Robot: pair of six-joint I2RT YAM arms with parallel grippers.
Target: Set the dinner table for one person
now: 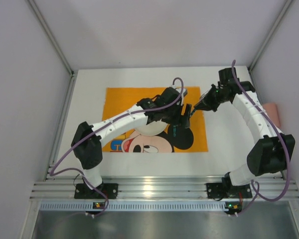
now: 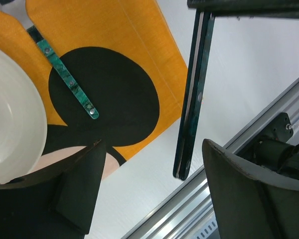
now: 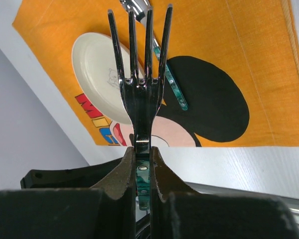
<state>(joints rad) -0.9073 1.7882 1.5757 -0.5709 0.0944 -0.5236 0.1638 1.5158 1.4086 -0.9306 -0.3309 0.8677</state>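
Note:
My right gripper (image 3: 142, 164) is shut on the green handle of a metal fork (image 3: 141, 99) and holds it above the right part of the orange mouse placemat (image 1: 120, 102), tines pointing away. In the top view, this gripper (image 1: 195, 108) hangs just right of my left gripper (image 1: 182, 119). The left gripper (image 2: 149, 194) is open and empty above the white dinner table (image 1: 229, 144); the fork's handle (image 2: 194, 94) hangs edge-on in front of it. A white plate (image 3: 97, 74) lies on the placemat, with a green-handled utensil (image 2: 70, 82) right of it.
An aluminium rail (image 1: 154, 186) runs along the table's near edge by the arm bases. White walls close in the left, far and right sides. A pink object (image 1: 273, 112) shows at the right wall. My left arm hides most of the plate in the top view.

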